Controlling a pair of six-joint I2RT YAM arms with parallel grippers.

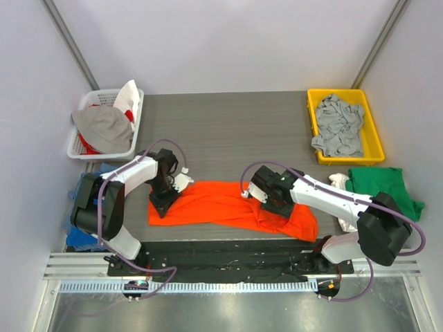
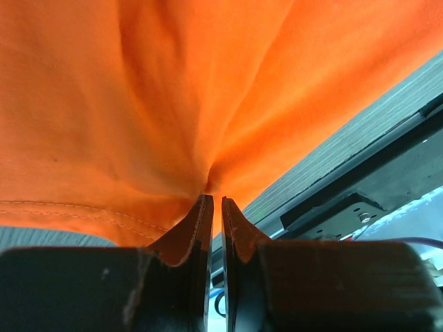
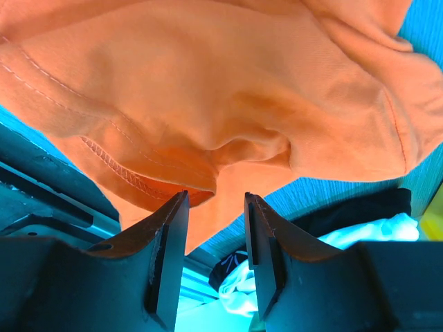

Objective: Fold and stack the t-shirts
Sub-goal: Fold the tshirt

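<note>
Starting at the far left, a white basket [image 1: 79, 148] stands at the back corner of the desk [image 1: 221, 128], heaped with grey cloth [image 1: 104, 126] and a white piece [image 1: 128, 94] leaning at its rim, some red showing underneath.

Next comes my left hand [image 2: 214, 199], down low near the front of the desk at the left end of the orange shirt [image 1: 221, 204]. Its fingers [image 2: 196, 225] are pressed almost together and the orange cloth is pinched at their tips, with creases fanning out from that spot. A stitched hem runs just beside the grip.

The orange shirt lies stretched across the front strip of the desk, between my two arms, flatter on the left and bunched into folds toward the right. Its near edge sits close to the dark front rail.

My right hand [image 3: 216, 195] is over that bunched right part. Its jaws stand apart with a clear gap, and nothing sits between them; a rolled fold and a hemmed edge of the orange cloth lie just beyond the tips, the hem close to one finger.

Further right, a yellow tub [image 1: 374, 131] at the back corner holds a crumpled grey shirt [image 1: 338, 126]. In front of it a green shirt [image 1: 382, 182] lies at the desk's right edge, with a white shirt [image 1: 340, 180] just beside it.
</note>
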